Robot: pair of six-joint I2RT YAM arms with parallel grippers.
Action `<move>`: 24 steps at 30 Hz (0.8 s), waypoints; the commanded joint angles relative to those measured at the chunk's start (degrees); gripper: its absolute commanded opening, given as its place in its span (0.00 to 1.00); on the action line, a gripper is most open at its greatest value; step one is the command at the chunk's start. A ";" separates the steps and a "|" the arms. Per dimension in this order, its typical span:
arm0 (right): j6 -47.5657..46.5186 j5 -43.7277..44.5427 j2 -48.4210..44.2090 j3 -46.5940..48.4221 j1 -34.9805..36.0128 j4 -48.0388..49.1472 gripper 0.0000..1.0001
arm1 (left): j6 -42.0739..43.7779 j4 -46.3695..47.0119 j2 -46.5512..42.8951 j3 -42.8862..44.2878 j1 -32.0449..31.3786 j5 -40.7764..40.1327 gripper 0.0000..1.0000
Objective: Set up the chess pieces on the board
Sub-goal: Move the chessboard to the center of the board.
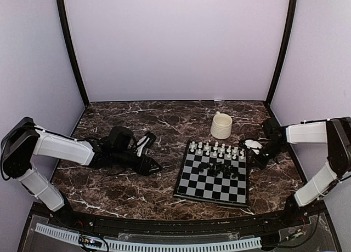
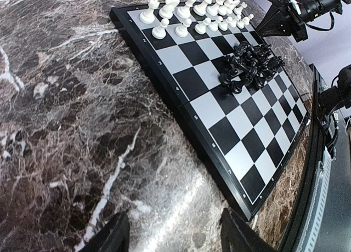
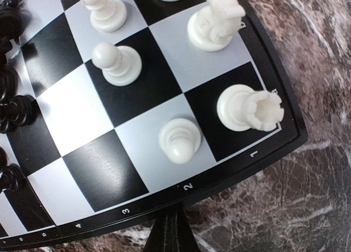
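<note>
The board (image 1: 204,187) lies right of centre on the marble. White chess pieces (image 1: 219,149) stand in two rows along its far edge. Black chess pieces (image 1: 222,169) are bunched together near its middle. My left gripper (image 1: 152,165) lies low on the table left of the board; in its wrist view the gripper (image 2: 178,238) is open and empty over bare marble, with the board (image 2: 249,145) ahead. My right gripper (image 1: 253,158) is at the board's right edge; in its wrist view the gripper (image 3: 170,235) is shut and empty, just outside the border, near a white pawn (image 3: 179,139) and a white rook (image 3: 249,108).
A cream mug (image 1: 221,125) stands behind the board's far edge. A white knight (image 3: 216,19) and more white pawns (image 3: 115,63) stand close to the right gripper. The enclosure walls bound the marble table (image 1: 126,192) at the back and sides.
</note>
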 commanded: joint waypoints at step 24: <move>1.27 -2.66 5.83 2.10 20.07 -2.58 0.36 | -3.93 -3.47 -10.69 -11.71 -11.65 -3.55 0.62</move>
